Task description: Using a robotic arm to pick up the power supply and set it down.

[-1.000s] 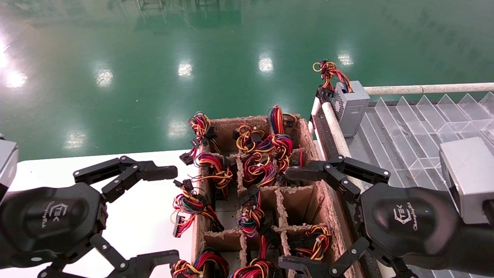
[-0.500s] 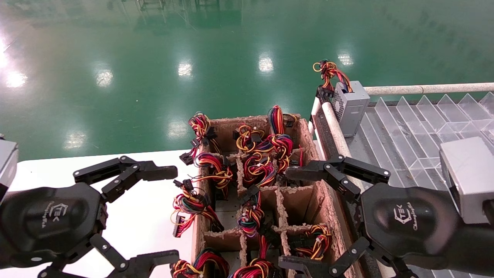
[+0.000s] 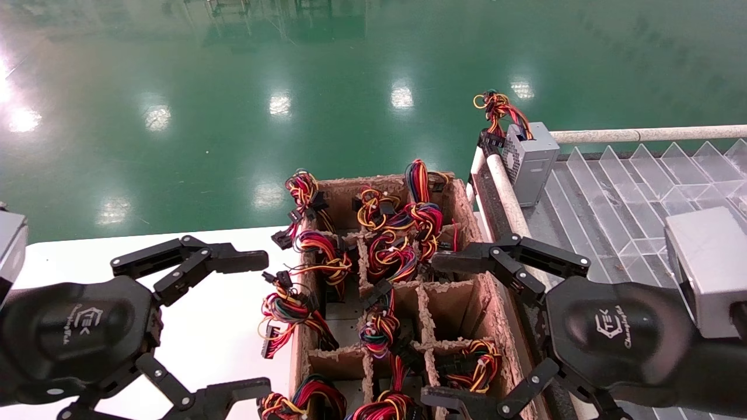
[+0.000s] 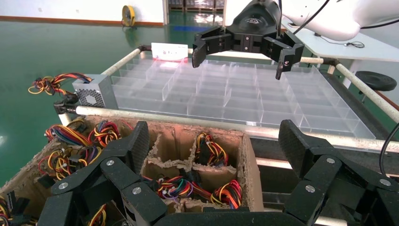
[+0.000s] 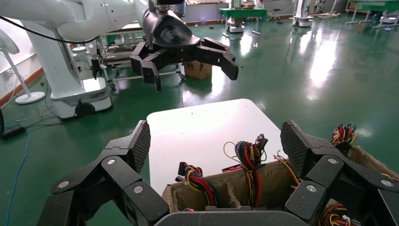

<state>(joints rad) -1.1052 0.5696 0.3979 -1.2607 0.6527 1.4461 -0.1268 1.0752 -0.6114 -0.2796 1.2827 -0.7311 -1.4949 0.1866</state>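
Observation:
A silver-grey power supply point(image 3: 531, 160) stands upright at the far left corner of the clear divider tray point(image 3: 630, 198), its coloured wire bundle sticking up; the left wrist view shows the power supply point(image 4: 94, 92) too. Several more wire bundles point(image 3: 402, 245) poke out of the brown carton's point(image 3: 449, 309) cells. My left gripper point(image 3: 257, 324) hangs open over the white table, left of the carton. My right gripper point(image 3: 440, 329) hangs open over the carton's right side, holding nothing. Both grippers are well short of the standing power supply.
The white table point(image 3: 222, 344) lies left of the carton. A pale pipe rail point(image 3: 642, 134) frames the tray on its far side and another runs between tray and carton. Green floor lies beyond. Loose plugs point(image 3: 274, 338) hang over the carton's left wall.

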